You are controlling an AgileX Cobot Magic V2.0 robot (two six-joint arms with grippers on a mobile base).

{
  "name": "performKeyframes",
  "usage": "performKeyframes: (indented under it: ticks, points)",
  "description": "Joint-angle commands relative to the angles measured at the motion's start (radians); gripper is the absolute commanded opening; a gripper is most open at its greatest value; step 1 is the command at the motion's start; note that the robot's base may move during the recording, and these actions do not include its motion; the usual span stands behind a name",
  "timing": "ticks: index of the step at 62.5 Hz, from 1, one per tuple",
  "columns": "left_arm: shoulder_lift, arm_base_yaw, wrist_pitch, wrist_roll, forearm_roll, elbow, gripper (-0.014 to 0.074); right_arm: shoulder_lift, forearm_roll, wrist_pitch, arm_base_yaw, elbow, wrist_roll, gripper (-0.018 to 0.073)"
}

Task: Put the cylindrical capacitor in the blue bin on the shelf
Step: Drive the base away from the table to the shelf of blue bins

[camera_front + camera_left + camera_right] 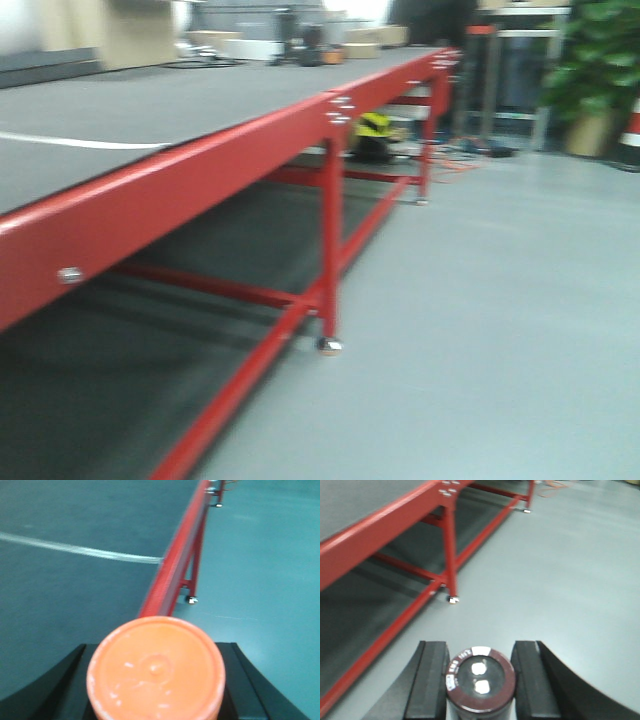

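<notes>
Red workbench (pixel 180 190), one capacitor (pixel 480 680), one orange cylinder (pixel 156 675)

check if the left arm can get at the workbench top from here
Probably yes: the left gripper, shut on the orange cylinder, sits right at the workbench edge, with open grey top just ahead.
</notes>
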Motion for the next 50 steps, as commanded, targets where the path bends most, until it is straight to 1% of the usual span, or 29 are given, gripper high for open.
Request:
performKeyframes:
  ticks: [1,50]
  points:
    - [-0.007,-0.005,-0.017,0.0,-0.004,0.001,-0.0111,-0.006,-0.002,-0.025,-0.005,0.003,-0.005,-0.0162]
    - [-0.007,-0.005,-0.017,0.0,-0.004,0.001,-0.0111,-0.006,-0.002,-0.025,-0.005,0.003,-0.005,-0.0162]
